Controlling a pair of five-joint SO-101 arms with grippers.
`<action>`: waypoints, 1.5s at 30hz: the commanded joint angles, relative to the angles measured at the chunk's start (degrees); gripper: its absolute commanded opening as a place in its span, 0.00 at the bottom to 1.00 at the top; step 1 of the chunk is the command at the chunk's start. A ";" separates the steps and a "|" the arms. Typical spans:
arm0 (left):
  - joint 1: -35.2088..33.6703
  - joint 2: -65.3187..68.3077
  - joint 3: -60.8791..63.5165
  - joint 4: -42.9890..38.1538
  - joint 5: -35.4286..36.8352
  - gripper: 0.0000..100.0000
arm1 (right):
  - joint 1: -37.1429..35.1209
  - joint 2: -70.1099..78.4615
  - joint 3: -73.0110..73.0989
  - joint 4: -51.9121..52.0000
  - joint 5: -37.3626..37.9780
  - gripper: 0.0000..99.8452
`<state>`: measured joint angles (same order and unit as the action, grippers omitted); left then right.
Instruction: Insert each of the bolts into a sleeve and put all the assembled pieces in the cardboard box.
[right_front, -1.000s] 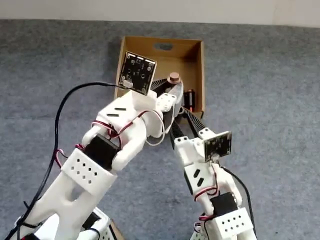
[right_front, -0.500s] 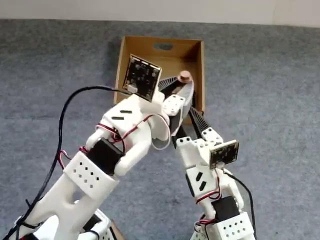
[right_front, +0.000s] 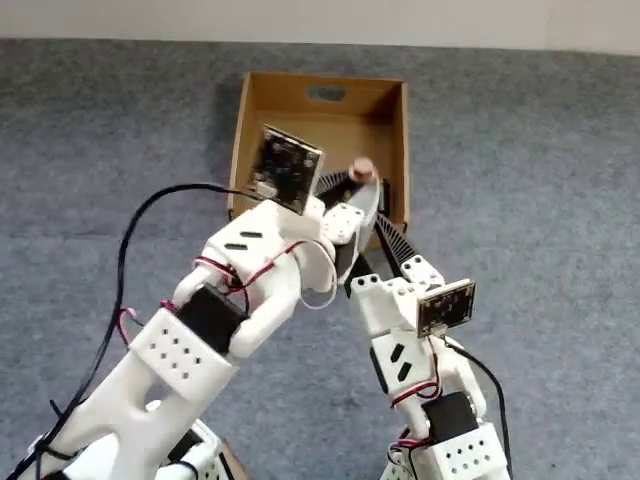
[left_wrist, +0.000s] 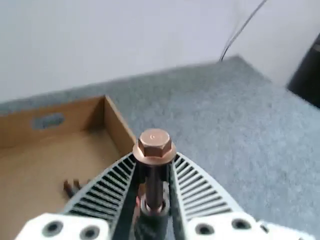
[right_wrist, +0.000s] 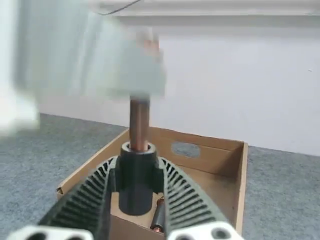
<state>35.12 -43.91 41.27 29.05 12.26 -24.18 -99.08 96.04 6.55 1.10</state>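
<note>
My left gripper (left_wrist: 154, 175) is shut on a copper bolt (left_wrist: 154, 146), hex head up, shank pointing down. In the high view this bolt (right_front: 362, 168) hangs over the near right corner of the cardboard box (right_front: 320, 82). Just below it, my right gripper (right_wrist: 135, 172) is shut on an upright black sleeve (right_wrist: 135, 182). The bolt's shank (right_wrist: 139, 122) stands in the sleeve's mouth. The left arm hides most of the sleeve in the high view. An assembled piece (left_wrist: 72, 187) lies on the box floor.
The open box (right_wrist: 200, 147) sits on grey carpet (right_front: 530, 170) directly behind both grippers, its near wall close to the right gripper's fingers (right_front: 397, 246). Both arms crowd the space in front of the box. Open carpet lies on either side.
The left gripper swung right with the bolt, then dropped slightly toward the sleeve. The right arm rose a little, holding its sleeve.
</note>
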 joint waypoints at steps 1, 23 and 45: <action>-0.92 -0.75 0.48 -0.53 0.35 0.01 | -0.40 -1.36 3.47 -1.27 0.44 0.01; -4.18 -0.75 -5.49 26.20 0.44 0.21 | -0.31 -1.10 3.47 1.45 0.53 0.01; -27.30 -0.75 -20.35 50.64 -0.79 0.16 | -0.22 -0.92 3.56 5.93 0.26 0.01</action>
<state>12.26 -44.18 22.73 77.67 12.53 -24.26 -99.16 96.04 11.12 1.27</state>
